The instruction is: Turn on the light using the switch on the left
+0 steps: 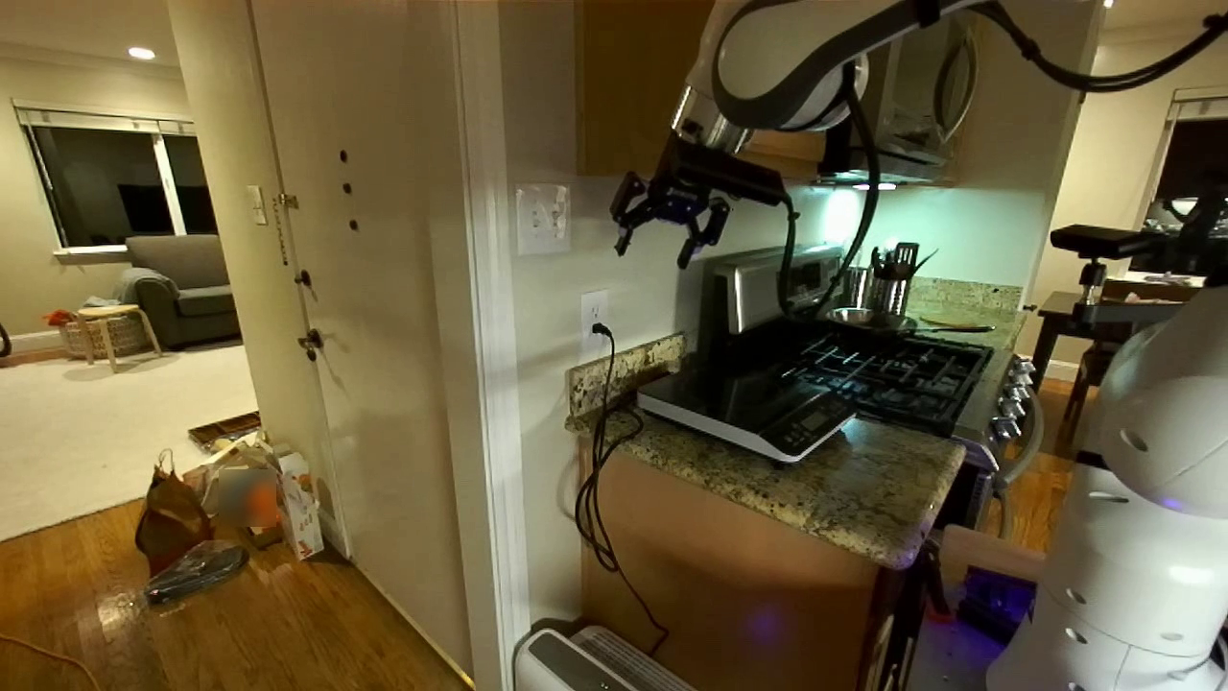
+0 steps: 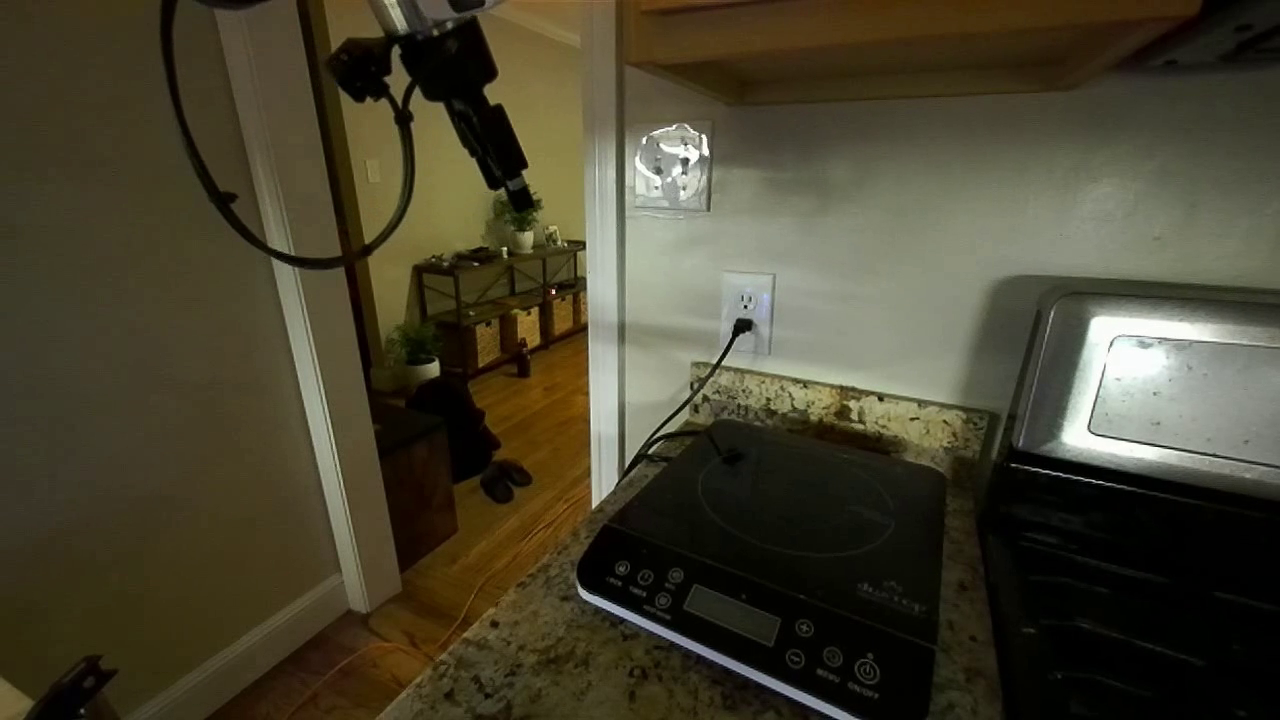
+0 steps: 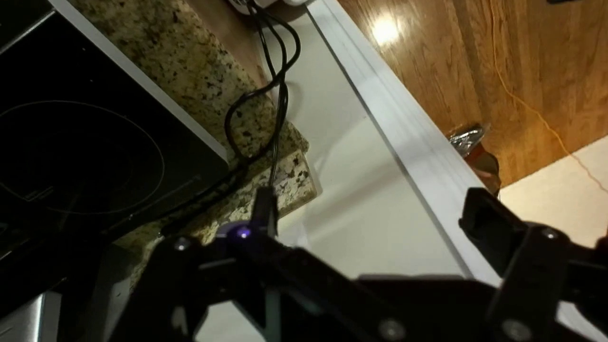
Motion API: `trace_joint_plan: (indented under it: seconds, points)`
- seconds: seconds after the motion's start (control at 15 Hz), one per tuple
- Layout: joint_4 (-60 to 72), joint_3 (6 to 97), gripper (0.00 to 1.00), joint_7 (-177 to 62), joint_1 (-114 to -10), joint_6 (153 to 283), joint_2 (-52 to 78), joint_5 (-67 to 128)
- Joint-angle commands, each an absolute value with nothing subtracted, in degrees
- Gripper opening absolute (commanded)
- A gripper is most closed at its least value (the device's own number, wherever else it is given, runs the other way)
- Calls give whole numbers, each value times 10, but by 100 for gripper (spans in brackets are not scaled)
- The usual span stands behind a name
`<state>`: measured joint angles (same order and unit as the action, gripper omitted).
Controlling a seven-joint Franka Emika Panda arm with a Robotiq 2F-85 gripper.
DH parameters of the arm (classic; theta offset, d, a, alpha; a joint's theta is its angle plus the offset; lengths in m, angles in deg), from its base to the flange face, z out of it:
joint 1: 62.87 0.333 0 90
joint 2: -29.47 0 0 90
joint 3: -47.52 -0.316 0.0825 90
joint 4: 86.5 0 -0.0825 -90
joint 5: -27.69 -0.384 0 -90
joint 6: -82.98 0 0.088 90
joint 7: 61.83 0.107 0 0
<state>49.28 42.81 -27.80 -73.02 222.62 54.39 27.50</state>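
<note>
"Where did the left-hand switch sit?"

"In the left half of the white switch plate on the wall, just beside the door frame and above the outlet plate. Glare lay over it; I couldn't tell which way it was set."

"And the hand?"

"The gripper hung in the air apart from the switch plate, its two fingers spread wide, with nothing between them."

"How did you expect the switch to handle?"

"As something small and stiff — light to move, probably with a short snap. Its weight hardly mattered, since the plate looked fixed to the wall. The shine suggested a slick face, so I wouldn't have trusted a pinch there. A single finger against its free end seemed the surer contact, pressed gently, because thin plastic could crack under a hard shove. The right-hand switch sat close enough to be knocked by mistake."

"What was the count?"

"There was one gripper with two fingers, one switch plate with two switches, one outlet plate with one plug in it. One portable cooktop lay on the near counter — and one gas stove stood just beside it."
</note>
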Motion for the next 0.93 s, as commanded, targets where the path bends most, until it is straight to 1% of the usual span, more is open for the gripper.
trace_joint_plan:
  seconds: [0.0, 0.47, 0.53, 0.8, 0.87]
  points:
    - [479, 428, 100, -229, -748, 2264, 526, 274]
    - [480, 423, 100, -162, -742, 2359, 503, 266]
    - [481, 428, 100, -178, -738, 2334, 504, 266]
    - [481, 427, 100, -178, -739, 2349, 502, 266]
    - [491, 419, 100, -133, -747, 2411, 493, 254]
